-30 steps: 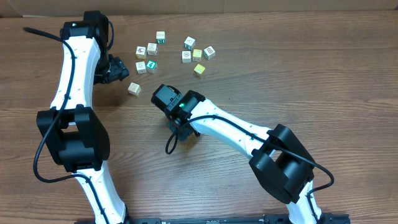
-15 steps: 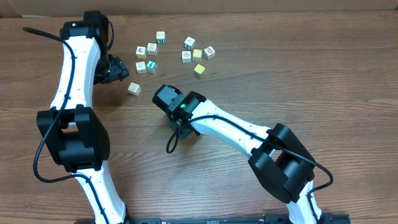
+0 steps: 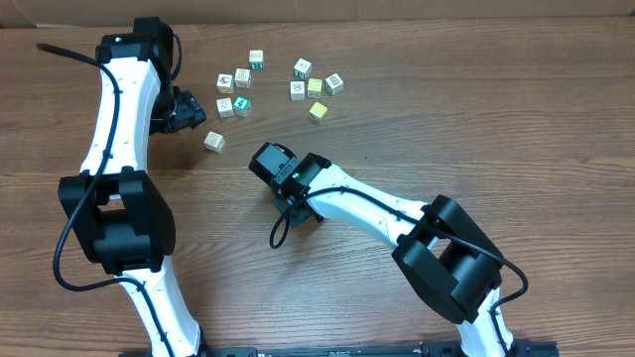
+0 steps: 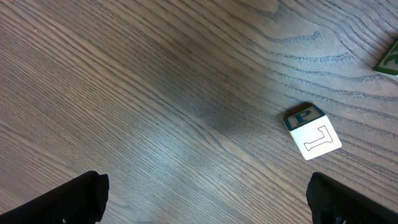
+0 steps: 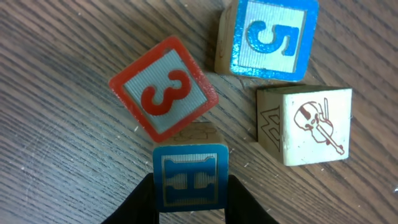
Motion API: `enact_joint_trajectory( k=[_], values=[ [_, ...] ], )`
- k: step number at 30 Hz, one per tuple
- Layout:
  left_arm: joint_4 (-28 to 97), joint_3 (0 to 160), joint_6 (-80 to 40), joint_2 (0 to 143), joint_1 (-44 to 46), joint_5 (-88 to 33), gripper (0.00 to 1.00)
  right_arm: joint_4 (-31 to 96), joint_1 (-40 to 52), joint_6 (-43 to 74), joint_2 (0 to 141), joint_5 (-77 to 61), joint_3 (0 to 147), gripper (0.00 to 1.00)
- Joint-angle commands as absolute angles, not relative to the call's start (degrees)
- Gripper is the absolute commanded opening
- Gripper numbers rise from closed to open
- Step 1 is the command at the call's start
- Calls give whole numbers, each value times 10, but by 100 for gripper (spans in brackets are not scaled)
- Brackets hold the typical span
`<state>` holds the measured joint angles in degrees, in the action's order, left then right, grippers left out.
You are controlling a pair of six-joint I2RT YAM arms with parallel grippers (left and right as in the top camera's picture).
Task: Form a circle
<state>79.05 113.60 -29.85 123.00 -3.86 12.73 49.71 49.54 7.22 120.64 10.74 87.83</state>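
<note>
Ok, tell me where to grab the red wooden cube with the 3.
From above, probably: grip the red 3 cube by its lower-left and upper-right faces in the right wrist view, fingers turned to match its skew. Its lower-right face crowds the blue H cube; the upper-right has a gap before the blue 5 cube.

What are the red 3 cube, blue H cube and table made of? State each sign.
Red 3 cube and blue H cube: probably wood, tan grain on bare sides; faces printed, matte, ribbed. Table: wood or wood-look laminate, dull; grain lines show, no more can be told.
</note>
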Motion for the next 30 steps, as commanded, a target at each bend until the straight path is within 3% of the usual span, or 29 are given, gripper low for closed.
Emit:
enact_joint_trajectory(
  k=[1, 17, 30],
  values=[
    [790, 1145, -298, 1215, -37, 139, 100, 497, 493, 75, 1199, 109, 874, 24],
    [790, 1145, -298, 1215, -37, 139, 100, 532, 456, 107, 1199, 100, 874, 20],
    [790, 1145, -298, 1215, -37, 139, 100, 532, 456, 63, 1199, 65, 874, 21]
  ],
)
